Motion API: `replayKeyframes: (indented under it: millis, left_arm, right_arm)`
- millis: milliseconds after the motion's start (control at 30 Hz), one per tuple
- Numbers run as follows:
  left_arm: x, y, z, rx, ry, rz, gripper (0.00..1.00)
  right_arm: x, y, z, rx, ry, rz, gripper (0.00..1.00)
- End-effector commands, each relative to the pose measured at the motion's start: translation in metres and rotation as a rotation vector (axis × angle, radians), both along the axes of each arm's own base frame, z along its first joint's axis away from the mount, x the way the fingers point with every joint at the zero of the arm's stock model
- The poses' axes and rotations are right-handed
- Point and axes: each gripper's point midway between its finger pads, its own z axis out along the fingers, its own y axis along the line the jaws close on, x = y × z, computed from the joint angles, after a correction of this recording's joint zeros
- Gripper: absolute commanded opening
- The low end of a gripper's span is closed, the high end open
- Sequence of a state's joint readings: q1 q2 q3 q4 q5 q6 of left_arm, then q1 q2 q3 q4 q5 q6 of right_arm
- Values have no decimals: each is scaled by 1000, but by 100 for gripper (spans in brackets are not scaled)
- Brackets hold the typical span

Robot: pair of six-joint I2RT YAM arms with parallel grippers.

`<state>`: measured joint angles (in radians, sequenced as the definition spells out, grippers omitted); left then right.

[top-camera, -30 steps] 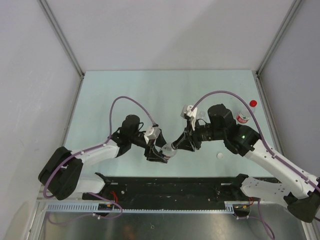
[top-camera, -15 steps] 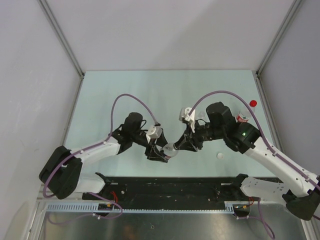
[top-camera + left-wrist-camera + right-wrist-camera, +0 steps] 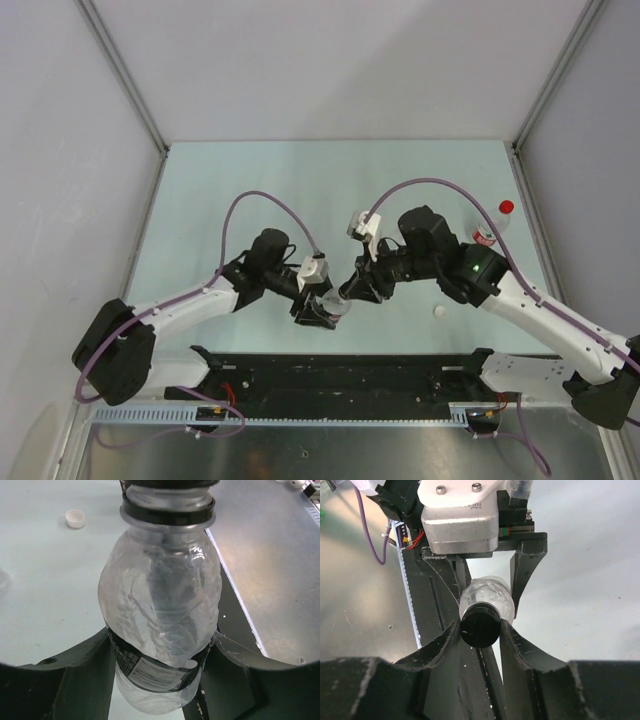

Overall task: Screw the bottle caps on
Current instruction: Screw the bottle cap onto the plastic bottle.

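Above the pale counter [image 3: 250, 180], the left tool [image 3: 318, 312] clamps the clear bottle [image 3: 160, 605] by its body. The right tool [image 3: 352, 292] pinches the black cap [image 3: 479, 625] on its neck. Screwing seems underway, and the next move calls for more turns.

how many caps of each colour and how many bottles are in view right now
red cap: 1
black cap: 1
white cap: 1
clear bottles: 2, the held bottle and the labelled bottle
total: 5 things clearly in view
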<state>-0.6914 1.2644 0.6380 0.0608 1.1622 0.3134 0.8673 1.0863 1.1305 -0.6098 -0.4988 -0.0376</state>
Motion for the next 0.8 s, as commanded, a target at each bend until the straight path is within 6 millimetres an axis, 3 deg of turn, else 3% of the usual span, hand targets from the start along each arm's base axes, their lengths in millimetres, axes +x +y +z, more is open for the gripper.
replayKeyframes:
  millis: [0, 233, 333, 533, 767]
  left_arm:
    - [21, -17, 62, -184, -259, 18, 41]
    - [17, -17, 63, -196, -265, -14, 41]
    - [15, -15, 62, -198, -270, -23, 40]
    - [22, -16, 65, -188, -294, 27, 39]
    - [45, -19, 65, -138, -327, 177, 38]
  right_arm:
    - [-32, -11, -51, -207, 134, 52, 29]
    - [-45, -28, -68, -299, 55, 203, 31]
    - [-42, -29, -72, -322, 42, 205, 32]
    - [-20, -13, -62, -227, 174, -3, 24]
    - [-2, -12, -69, -202, 324, -273, 22]
